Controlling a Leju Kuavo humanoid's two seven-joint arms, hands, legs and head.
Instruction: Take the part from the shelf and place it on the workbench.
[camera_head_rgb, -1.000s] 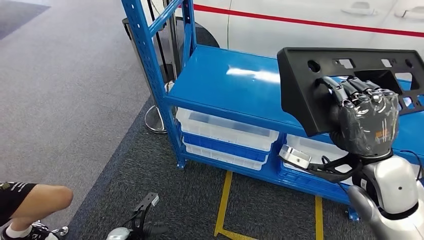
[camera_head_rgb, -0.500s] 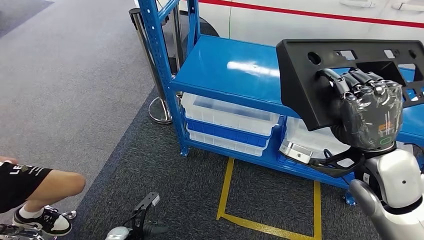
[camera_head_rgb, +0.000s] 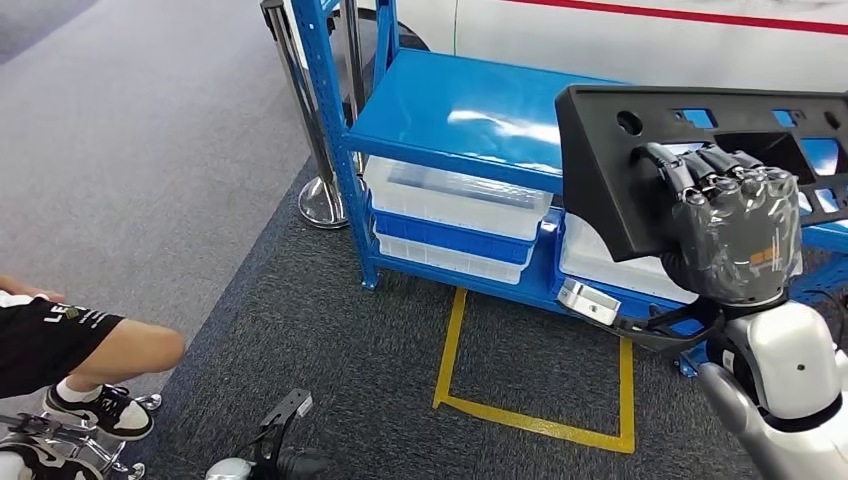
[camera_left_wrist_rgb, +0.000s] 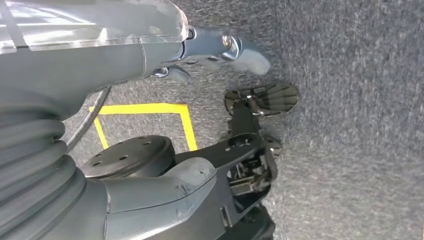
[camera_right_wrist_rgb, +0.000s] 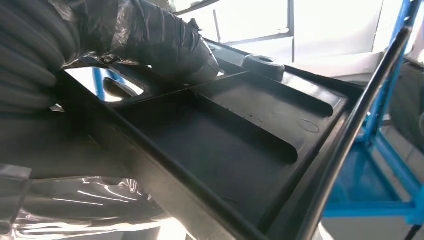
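The part (camera_head_rgb: 640, 150) is a long black plastic panel with cut-outs. My right hand (camera_head_rgb: 735, 235) grips it near one end and holds it up in the air in front of the blue shelf (camera_head_rgb: 450, 105), apart from the shelf top. In the right wrist view the panel's ribbed inner side (camera_right_wrist_rgb: 235, 135) lies close to the camera, with my foil-wrapped right hand (camera_right_wrist_rgb: 150, 40) clamped over its edge. My left hand (camera_left_wrist_rgb: 100, 55) hangs over the grey carpet, fingers loose and holding nothing.
Clear and blue bins (camera_head_rgb: 455, 200) fill the shelf's lower tier. A yellow tape rectangle (camera_head_rgb: 530, 420) marks the carpet. A person's leg and shoe (camera_head_rgb: 110, 350) are at the lower left, a chrome post base (camera_head_rgb: 322, 205) stands beside the shelf, and a white car body (camera_head_rgb: 650, 40) is behind.
The whole picture has shifted: the shelf now sits higher and farther off and more floor shows, so the camera has moved. The panel stays in my right hand.
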